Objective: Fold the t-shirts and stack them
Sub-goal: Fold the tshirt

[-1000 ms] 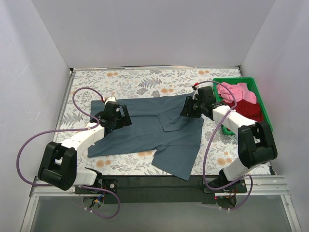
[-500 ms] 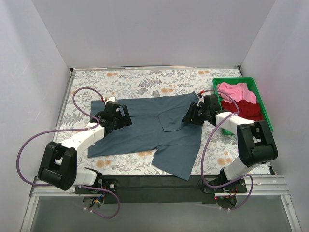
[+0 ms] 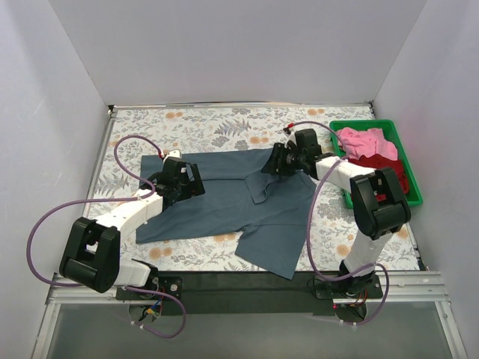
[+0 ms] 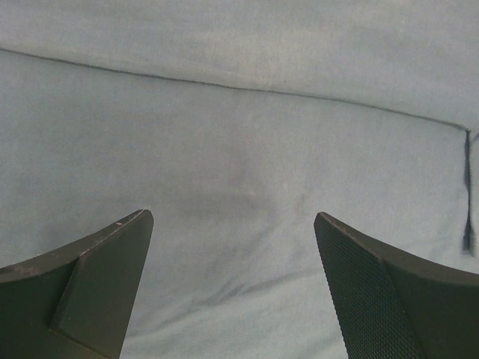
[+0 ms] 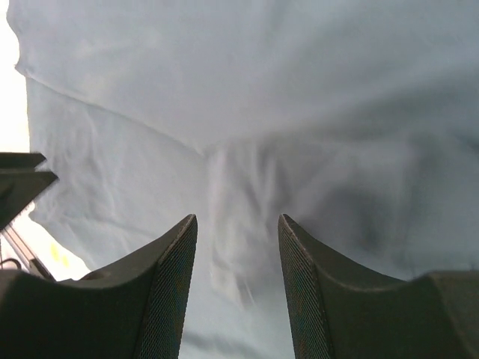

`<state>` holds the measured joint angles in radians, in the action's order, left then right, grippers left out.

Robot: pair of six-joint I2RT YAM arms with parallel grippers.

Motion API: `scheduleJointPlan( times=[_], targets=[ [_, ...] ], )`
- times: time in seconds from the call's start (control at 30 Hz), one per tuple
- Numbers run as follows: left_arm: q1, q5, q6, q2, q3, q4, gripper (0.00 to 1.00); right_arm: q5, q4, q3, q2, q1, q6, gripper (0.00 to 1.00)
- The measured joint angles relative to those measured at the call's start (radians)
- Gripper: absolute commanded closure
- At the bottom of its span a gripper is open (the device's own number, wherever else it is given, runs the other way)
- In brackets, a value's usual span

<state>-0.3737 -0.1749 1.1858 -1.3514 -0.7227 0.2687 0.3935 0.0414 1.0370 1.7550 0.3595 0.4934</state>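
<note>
The large slate blue-grey t-shirt (image 3: pixel 224 202) lies spread on the flowered table. It fills the left wrist view (image 4: pixel 239 112) and the right wrist view (image 5: pixel 247 90). My left gripper (image 3: pixel 194 185) hovers over the shirt's left part with its jaws wide open and empty (image 4: pixel 233 213). My right gripper (image 3: pixel 270 166) is at the shirt's upper right part. Its jaws are part open and empty over the cloth (image 5: pixel 236 217). The pink t-shirt (image 3: pixel 364 140) and the dark red t-shirt (image 3: pixel 383 166) lie crumpled in the bin.
The green plastic bin (image 3: pixel 412 187) stands at the table's right edge, beside my right arm. White walls close in the table (image 3: pixel 209 123) on three sides. One corner of the shirt (image 3: pixel 273 258) hangs near the front edge.
My right gripper dipped toward the shirt's right edge, then swung left, taking the upper right cloth with it. The left arm has barely moved.
</note>
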Motion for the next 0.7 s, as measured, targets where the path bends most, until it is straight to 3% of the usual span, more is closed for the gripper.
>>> scheduleJointPlan(
  times=[0.3, 0.57, 0.7],
  targets=[
    [-0.001, 0.008, 0.000, 0.000, 0.000, 0.000, 0.17, -0.013, -0.094, 0.153, 0.158, 0.021, -0.039, 0.53],
    [-0.002, 0.012, 0.000, 0.000, 0.000, 0.000, 0.17, -0.077, -0.206, 0.151, -0.040, 0.020, -0.122, 0.54],
    [-0.002, 0.014, 0.000, 0.000, 0.000, 0.000, 0.17, -0.101, -0.203, 0.109, -0.174, 0.008, -0.146, 0.63]
  ],
)
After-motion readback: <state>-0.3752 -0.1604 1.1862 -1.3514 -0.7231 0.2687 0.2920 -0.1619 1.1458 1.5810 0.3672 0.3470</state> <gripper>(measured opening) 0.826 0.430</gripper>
